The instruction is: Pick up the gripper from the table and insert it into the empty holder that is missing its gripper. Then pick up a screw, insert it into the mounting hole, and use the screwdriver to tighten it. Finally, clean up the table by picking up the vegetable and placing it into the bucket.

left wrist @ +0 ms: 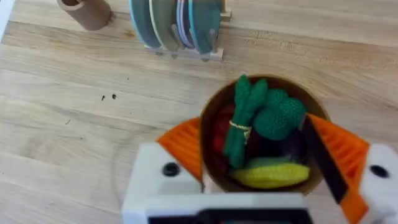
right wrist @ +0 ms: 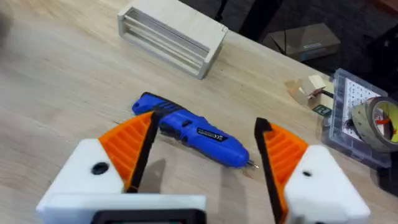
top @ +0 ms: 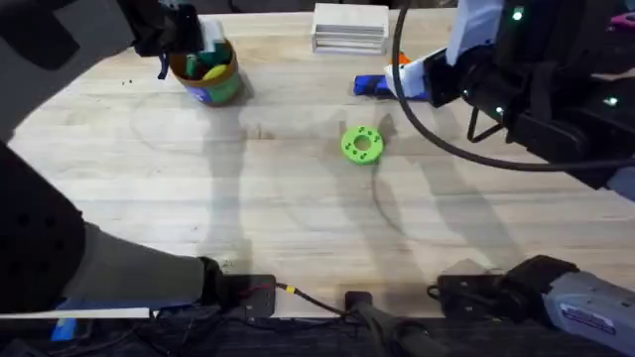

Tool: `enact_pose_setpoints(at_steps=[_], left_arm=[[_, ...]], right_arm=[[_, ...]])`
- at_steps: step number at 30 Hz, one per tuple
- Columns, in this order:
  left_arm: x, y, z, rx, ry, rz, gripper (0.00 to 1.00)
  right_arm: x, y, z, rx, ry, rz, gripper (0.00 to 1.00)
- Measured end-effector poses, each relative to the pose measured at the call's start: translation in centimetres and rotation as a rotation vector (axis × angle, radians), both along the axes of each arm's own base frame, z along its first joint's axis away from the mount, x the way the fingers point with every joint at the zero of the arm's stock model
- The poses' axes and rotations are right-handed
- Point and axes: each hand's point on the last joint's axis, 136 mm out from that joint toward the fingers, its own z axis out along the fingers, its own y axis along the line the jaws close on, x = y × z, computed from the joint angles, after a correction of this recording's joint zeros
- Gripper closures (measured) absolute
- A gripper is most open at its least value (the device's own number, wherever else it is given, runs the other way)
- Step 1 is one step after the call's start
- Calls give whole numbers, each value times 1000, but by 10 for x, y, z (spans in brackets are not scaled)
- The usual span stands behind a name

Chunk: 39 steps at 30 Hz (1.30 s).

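Left gripper [left wrist: 255,180]: apart over bucket [top: 206,71], table's 11 o'clock; vegetable [left wrist: 244,118] inside. Cleanup not yet done; screwdriver grasp next.
Right gripper [right wrist: 205,155]: apart above screwdriver [right wrist: 193,129].

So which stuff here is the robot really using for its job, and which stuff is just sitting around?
For the job:
- bucket with the vegetable lying in it
- blue screwdriver on the table
- left claw, open over the bucket
- right claw, open over the screwdriver

Just lying about:
- lime-green disc
- wooden rack
- plate rack
- tape roll

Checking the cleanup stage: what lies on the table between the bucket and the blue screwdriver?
Overhead, bare wood separates the bucket from the screwdriver; the green disc sits nearer the camera, off that line.
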Motion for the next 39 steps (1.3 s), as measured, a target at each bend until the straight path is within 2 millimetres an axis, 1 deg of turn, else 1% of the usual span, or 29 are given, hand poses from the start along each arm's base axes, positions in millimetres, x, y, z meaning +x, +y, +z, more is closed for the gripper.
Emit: enact_pose_setpoints(at_steps=[1,3,5,8,10,11,13,14,16,17,18,19,21,22,23,25,26,27,28,29,30,32,33,34,35,39], left_arm=[[0,0,1,-3,-2,4,26],[-1,0,4,-4,-9,5,7],[-4,-2,13,-3,-25,2,7],[-11,-9,39,1,-72,-13,8],[-21,-19,60,3,-104,-33,4],[-27,-25,70,3,-120,-46,20],[-40,-37,89,1,-145,-74,94],[-49,-46,99,0,-156,-95,139],[-66,-60,112,-6,-166,-132,186],[-76,-68,118,-12,-168,-156,234],[-86,-78,123,-18,-168,-185,310],[-95,-84,127,-26,-167,-203,410],[-112,-98,133,-35,-166,-249,723],[-122,-105,136,-39,-164,-274,903],[-129,-109,138,-39,-162,-292,967],[-145,-118,143,-43,-163,-328,986],[-151,-121,145,-45,-165,-342,982],[-157,-123,147,-45,-169,-357,958],[-163,-126,150,-49,-174,-371,825],[-169,-128,153,-51,-183,-382,653],[-173,-130,155,-53,-191,-391,510],[-180,-131,162,-56,-215,-401,188],[-182,-130,165,-59,-227,-400,59],[-184,-130,167,-61,-236,-399,24],[-186,-129,169,-62,-243,-399,12],[-188,-129,171,-63,-251,-399,9]], right_arm=[[0,0,0,0,-1,0,10],[0,0,0,0,-1,0,10],[0,0,0,0,-1,0,10],[-2,-1,7,8,-16,0,11],[-6,-3,19,23,-48,0,11],[-8,-4,27,32,-69,0,10],[-14,-7,42,51,-108,0,10],[-18,-8,48,57,-121,0,10],[-25,-12,56,64,-135,0,11],[-28,-13,58,65,-137,0,11],[-32,-15,59,64,-135,1,11],[-35,-16,59,62,-130,2,10],[-43,-16,59,57,-119,11,10],[-47,-16,60,57,-117,17,10],[-50,-16,61,58,-118,22,10],[-58,-15,63,58,-117,35,10],[-60,-15,63,58,-115,39,10],[-63,-15,63,56,-112,42,10],[-64,-15,62,54,-107,44,10],[-66,-16,61,50,-100,44,10],[-67,-17,58,44,-87,44,10],[-69,-18,50,29,-58,44,10],[-71,-19,47,22,-44,44,10],[-72,-20,43,15,-30,44,10],[-73,-20,41,11,-22,44,10],[-73,-20,41,9,-19,44,10]])
